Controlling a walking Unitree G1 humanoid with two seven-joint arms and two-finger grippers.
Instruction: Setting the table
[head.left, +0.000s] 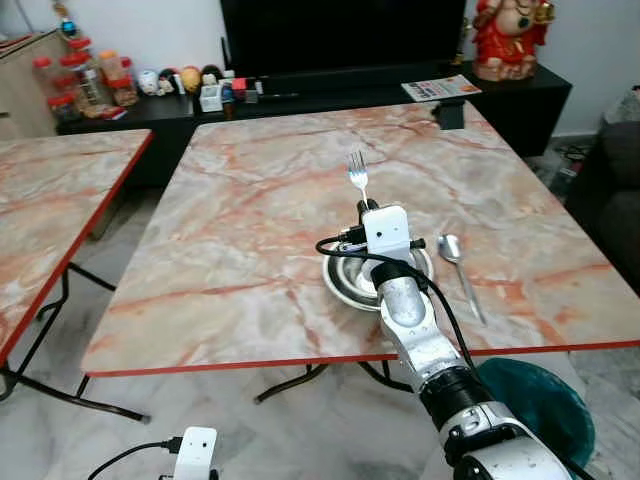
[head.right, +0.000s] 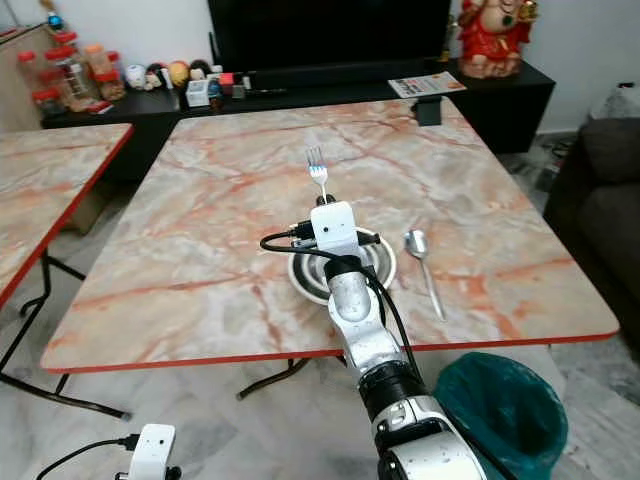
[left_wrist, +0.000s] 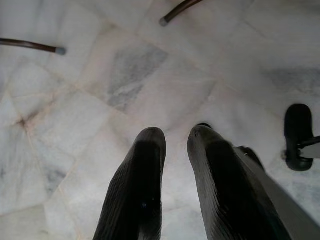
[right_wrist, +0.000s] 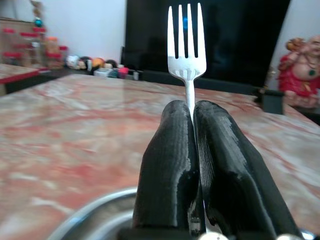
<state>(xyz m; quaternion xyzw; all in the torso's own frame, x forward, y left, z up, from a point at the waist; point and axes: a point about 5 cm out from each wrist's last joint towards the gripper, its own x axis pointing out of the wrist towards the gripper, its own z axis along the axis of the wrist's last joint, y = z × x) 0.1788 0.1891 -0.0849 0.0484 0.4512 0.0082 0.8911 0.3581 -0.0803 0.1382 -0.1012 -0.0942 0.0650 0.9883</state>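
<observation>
My right gripper (right_wrist: 194, 112) is shut on the handle of a silver fork (head.left: 358, 176), whose tines (right_wrist: 186, 35) point away from me, over the pink marble table (head.left: 250, 230). The arm reaches over a steel bowl (head.left: 345, 285) near the table's front edge. A silver spoon (head.left: 458, 268) lies on the table just right of the bowl. My left gripper (left_wrist: 172, 145) hangs low beside me over the floor, its fingers a little apart and holding nothing.
A second marble table (head.left: 50, 200) stands to the left. A black TV cabinet (head.left: 330, 95) with jars, small items and a red statue (head.left: 508, 35) runs along the far wall. A teal bin (head.left: 535, 400) sits under the front right corner; a dark sofa (head.left: 615, 190) is at right.
</observation>
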